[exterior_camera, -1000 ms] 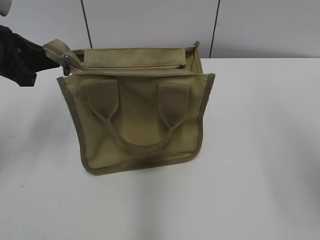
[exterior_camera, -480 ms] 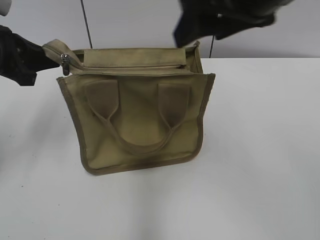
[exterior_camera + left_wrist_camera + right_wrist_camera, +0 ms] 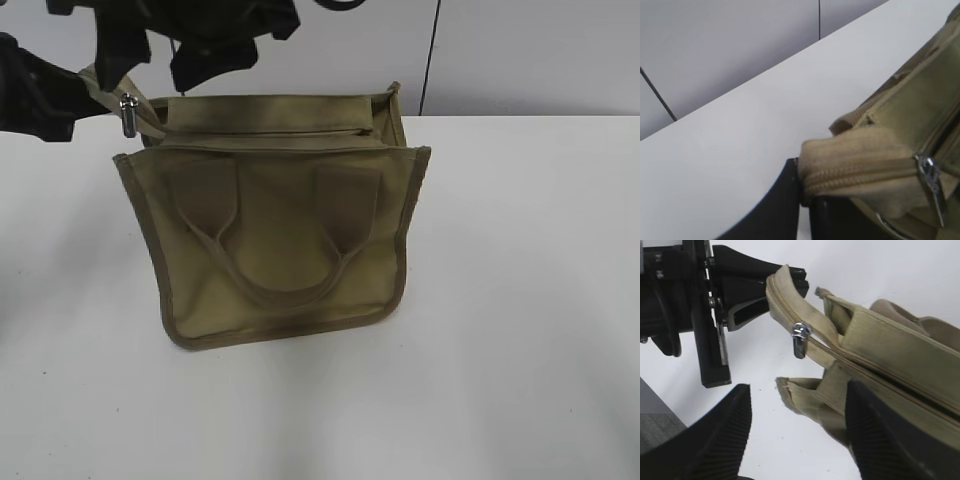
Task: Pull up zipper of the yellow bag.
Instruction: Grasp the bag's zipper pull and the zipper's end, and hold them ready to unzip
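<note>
Right pincer [image 3: 160, 60] (spread apart) has crossed above the zipper [image 3: 128, 115]; left pincer [image 3: 785, 282] stays clamped on the yellow bag [image 3: 280, 230].

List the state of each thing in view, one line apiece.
Khaki canvas tote bag: standing on the white table, handle hanging down the front.
Zipper: open along the visible stretch.
Silvery metal pull: dangling free, ungripped.
Left end effector: shut on the zipper's end tab.
Right end effector: open, near the pull.

A bare lab-style test bench is suggested: a plain white table [image 3: 520, 300] is backed directly by pale grey wall panels [image 3: 530, 55], divided by thin dark vertical seams [image 3: 430, 60].
</note>
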